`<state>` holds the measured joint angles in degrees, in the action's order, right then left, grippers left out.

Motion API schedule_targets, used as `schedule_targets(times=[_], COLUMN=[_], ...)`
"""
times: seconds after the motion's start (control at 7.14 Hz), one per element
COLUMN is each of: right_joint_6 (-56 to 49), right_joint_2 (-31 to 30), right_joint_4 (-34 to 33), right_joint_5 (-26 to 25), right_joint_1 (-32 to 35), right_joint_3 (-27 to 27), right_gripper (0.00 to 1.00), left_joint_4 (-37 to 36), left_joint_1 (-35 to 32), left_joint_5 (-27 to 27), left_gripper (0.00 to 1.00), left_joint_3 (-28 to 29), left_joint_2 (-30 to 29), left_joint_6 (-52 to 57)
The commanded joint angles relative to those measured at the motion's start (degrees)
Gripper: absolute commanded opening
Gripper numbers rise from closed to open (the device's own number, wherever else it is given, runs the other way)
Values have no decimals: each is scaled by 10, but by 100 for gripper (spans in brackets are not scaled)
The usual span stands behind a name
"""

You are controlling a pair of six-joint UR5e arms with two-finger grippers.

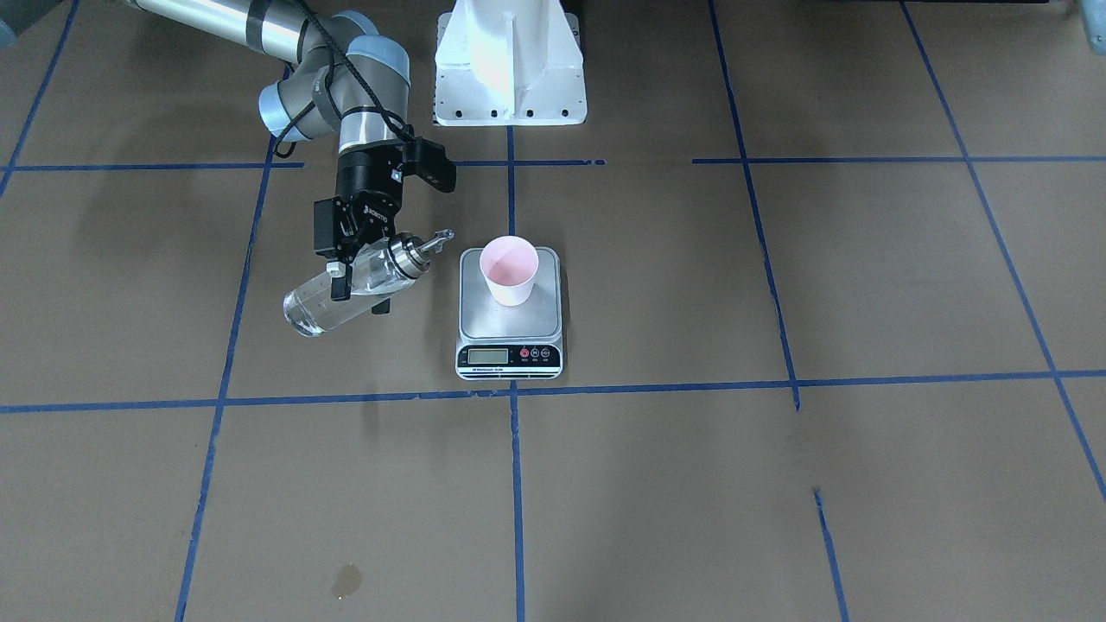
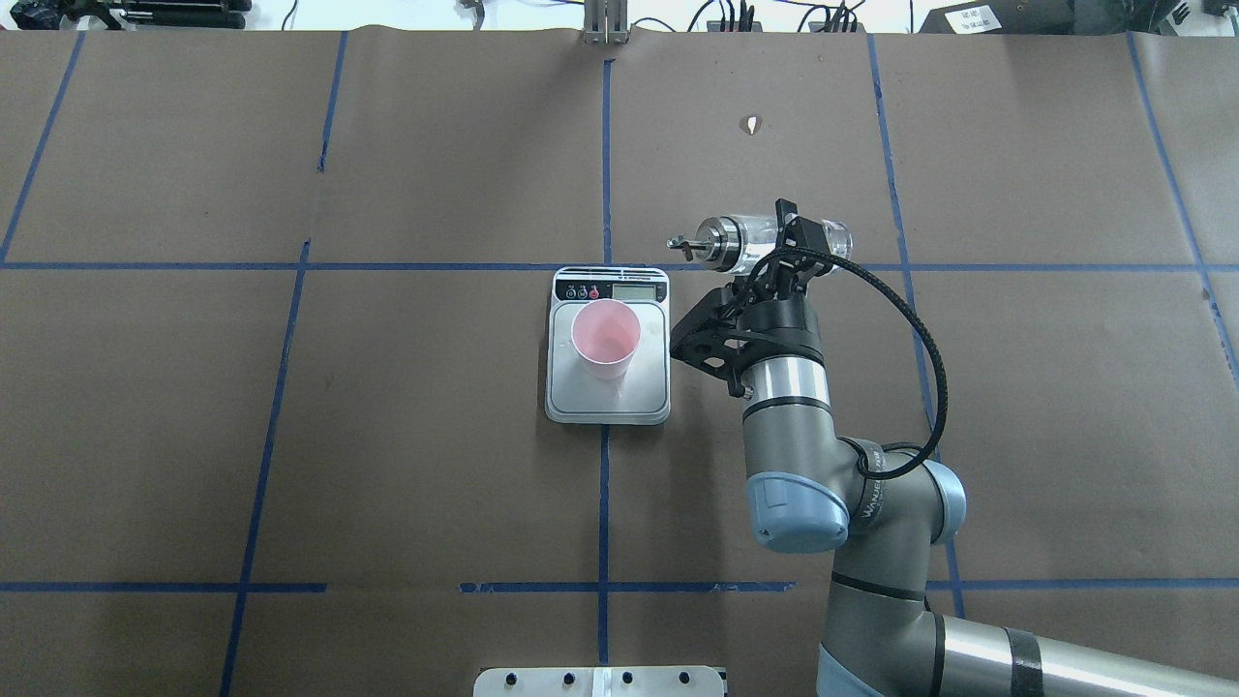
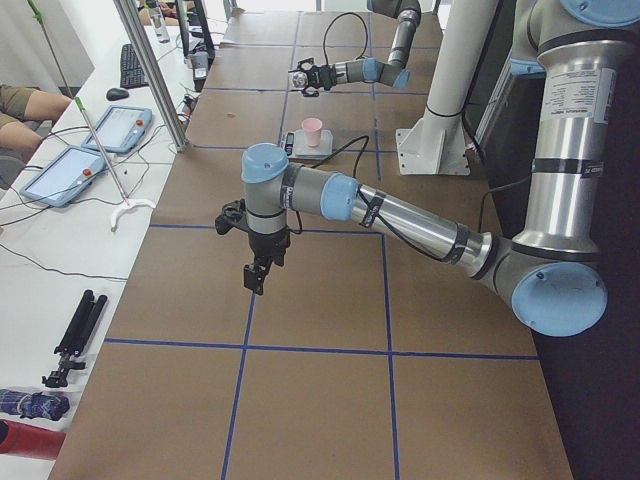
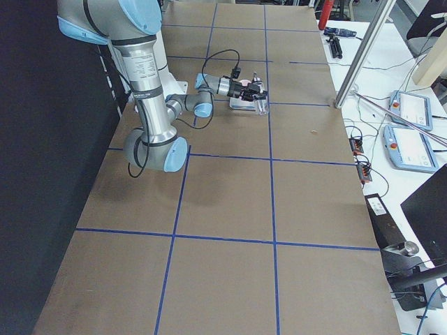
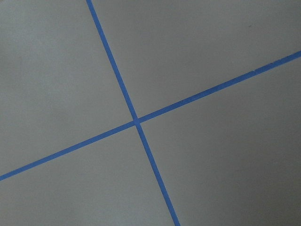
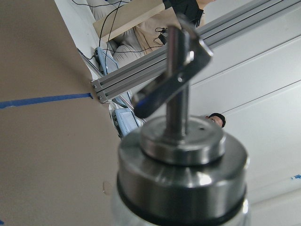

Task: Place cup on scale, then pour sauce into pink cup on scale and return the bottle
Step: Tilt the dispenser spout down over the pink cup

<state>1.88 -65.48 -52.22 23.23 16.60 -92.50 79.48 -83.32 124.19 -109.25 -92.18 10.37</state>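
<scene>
A brown paper sheet is covering the tabletop (image 1: 778, 484), blue tape (image 1: 517, 484) is dividing it into large squares, and a small damp-looking stain (image 1: 346, 580) is showing near the operators' edge. A white pedestal (image 1: 510, 69) is standing at the robot's side. A white side bench (image 3: 60, 250) is running along the far edge and is carrying two tablets (image 3: 66, 174). The scale (image 1: 506, 326) is sitting at the middle of the tabletop with the cup (image 1: 510, 269) standing upright on its steel platform. The right tool (image 1: 342, 278) is clamping the bottle (image 1: 311, 311) around its glass body and is holding it tilted, spout end higher, just beside the scale. The bottle's metal spout is pointing toward the cup but is stopping short of its rim. White lettering reading ROBOTIQ is showing on that tool's black body. The print under the scale's display is probably a brand line, but it is too small to read. The left tool (image 3: 257, 276) is hanging well apart over a tape crossing, and the side view is showing that it is wide open.
</scene>
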Motion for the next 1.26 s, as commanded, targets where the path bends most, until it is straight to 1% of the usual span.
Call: schedule_targets(times=[0.0, 0.28, 0.42, 0.56, 0.7, 0.84, 1.12], right_joint_6=[-1, -9, -10, -11, -12, -15, -84], right_joint_2=[15, 18, 28, 39, 43, 46, 46], right_joint_4=[-3, -5, -13, -24, -43, -52, -55], right_joint_5=[-40, -75, -99, -118, -135, -141, -159], right_joint_1=[-13, -23, -24, -25, -28, -30, -34], right_joint_3=[33, 58, 77, 84, 84, 84, 83], right_gripper=[0, 0, 0, 0, 0, 0, 0], left_joint_4=[0, 0, 1, 1, 1, 1, 1], left_joint_1=[0, -1, 0, 0, 0, 0, 0], left_joint_5=[0, 0, 0, 0, 0, 1, 1], left_gripper=[100, 100, 100, 100, 100, 100, 100], left_joint_3=[0, 0, 0, 0, 1, 1, 3], left_joint_2=[0, 1, 0, 0, 0, 0, 0], left_joint_6=[0, 0, 0, 0, 0, 0, 0])
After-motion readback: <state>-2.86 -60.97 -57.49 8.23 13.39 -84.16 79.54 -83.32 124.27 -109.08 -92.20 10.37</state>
